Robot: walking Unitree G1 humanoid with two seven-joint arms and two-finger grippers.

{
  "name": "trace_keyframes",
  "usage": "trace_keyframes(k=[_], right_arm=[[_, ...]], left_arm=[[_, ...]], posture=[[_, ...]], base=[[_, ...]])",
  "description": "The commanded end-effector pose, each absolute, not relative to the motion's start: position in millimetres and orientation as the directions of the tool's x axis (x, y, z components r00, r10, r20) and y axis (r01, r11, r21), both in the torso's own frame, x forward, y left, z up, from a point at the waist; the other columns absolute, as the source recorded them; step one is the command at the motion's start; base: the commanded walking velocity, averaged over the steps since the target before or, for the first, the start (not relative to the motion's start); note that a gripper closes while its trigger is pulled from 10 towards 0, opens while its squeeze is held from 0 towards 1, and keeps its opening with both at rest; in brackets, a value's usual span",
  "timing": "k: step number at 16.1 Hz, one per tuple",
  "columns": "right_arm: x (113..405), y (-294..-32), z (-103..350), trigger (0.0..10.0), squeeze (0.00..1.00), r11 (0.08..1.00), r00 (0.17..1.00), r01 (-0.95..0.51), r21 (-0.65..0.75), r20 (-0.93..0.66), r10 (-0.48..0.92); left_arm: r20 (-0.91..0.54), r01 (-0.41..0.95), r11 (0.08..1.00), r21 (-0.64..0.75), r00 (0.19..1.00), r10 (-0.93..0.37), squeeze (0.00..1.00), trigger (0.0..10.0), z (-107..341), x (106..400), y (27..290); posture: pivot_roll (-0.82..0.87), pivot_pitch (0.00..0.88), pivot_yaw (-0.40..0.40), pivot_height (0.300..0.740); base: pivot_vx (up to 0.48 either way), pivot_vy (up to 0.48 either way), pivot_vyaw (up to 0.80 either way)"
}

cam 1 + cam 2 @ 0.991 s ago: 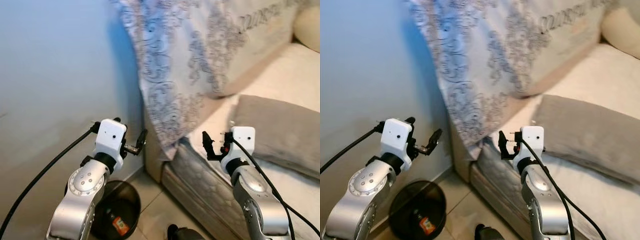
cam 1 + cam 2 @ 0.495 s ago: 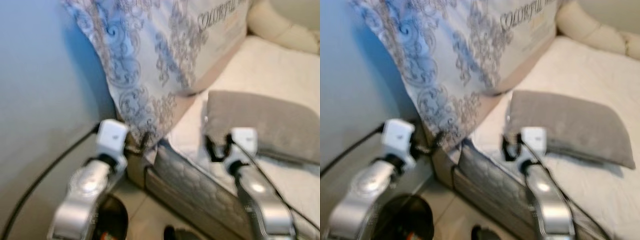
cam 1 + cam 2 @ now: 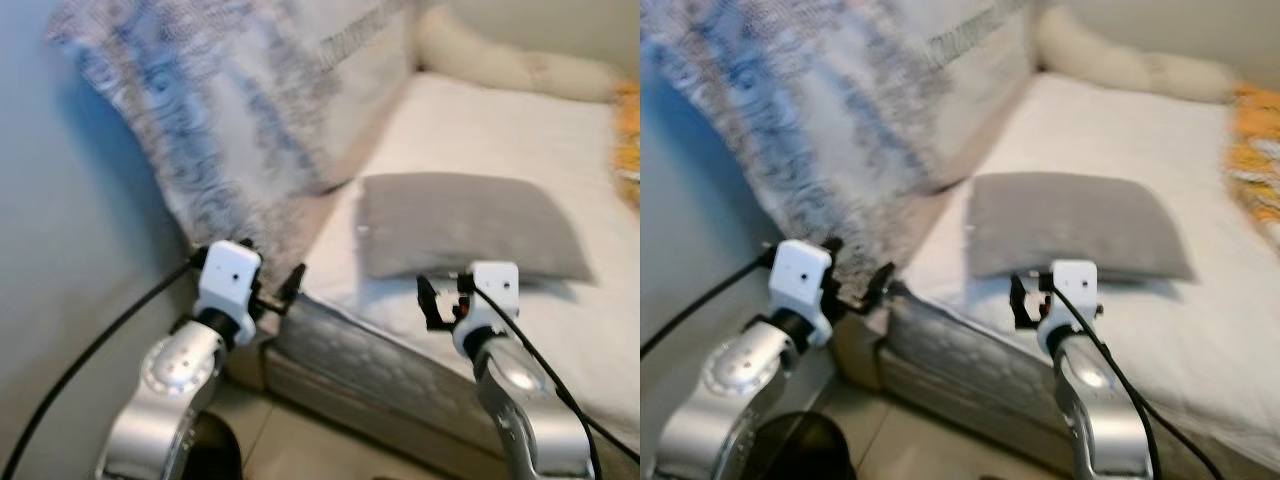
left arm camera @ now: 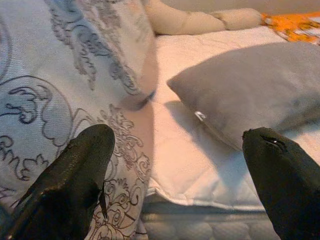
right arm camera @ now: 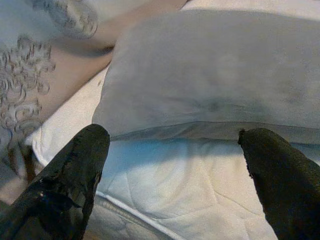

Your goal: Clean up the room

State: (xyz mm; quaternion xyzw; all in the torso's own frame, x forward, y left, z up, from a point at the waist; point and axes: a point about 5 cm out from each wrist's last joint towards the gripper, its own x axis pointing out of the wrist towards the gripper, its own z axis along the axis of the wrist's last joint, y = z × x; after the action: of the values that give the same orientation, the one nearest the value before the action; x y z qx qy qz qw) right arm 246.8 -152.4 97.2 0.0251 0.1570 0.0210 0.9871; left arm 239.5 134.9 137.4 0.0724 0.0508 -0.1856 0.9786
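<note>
Count: two pillows, one bed, two grippers

One grey pillow lies mid-frame on the one bed, one patterned cloth hangs upper left, one cream bolster lies along the top; one left gripper and one right gripper sit low in the frame.

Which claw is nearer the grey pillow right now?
Right. The right claw hangs open just short of the grey pillow's front edge. The left claw is open off to its left, by the patterned cloth.
</note>
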Motion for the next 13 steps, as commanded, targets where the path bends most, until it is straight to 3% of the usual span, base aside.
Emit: trace_keyframes(k=[1,8,13], right_arm=[[247.1,-150.3,100.7,10.0,0.0,0.998,0.951,-0.044,0.054,-0.303,0.059],[247.4,-152.0,101.9,10.0,0.0,0.998,0.953,-0.035,0.05,-0.298,0.049],[253.7,-146.0,107.3,10.0,0.0,0.988,0.953,-0.131,0.087,-0.262,0.15]], left_arm=[[-0.11,0.384,0.915,0.119,0.921,-0.373,0.0,10.0,140.6,240.2,132.9],[-0.101,0.397,0.911,0.11,0.916,-0.387,0.0,10.0,141.7,240.9,131.5],[-0.098,0.384,0.917,0.11,0.922,-0.374,0.0,10.0,141.8,241.8,132.7]], posture=[[0.0,0.0,-0.007,0.74],[-0.01,0.0,-0.005,0.74],[0.0,0.0,-0.007,0.74]], base=[[0.244,0.0,-0.78],[0.385,0.0,-0.74],[0.4,0.0,0.0]])
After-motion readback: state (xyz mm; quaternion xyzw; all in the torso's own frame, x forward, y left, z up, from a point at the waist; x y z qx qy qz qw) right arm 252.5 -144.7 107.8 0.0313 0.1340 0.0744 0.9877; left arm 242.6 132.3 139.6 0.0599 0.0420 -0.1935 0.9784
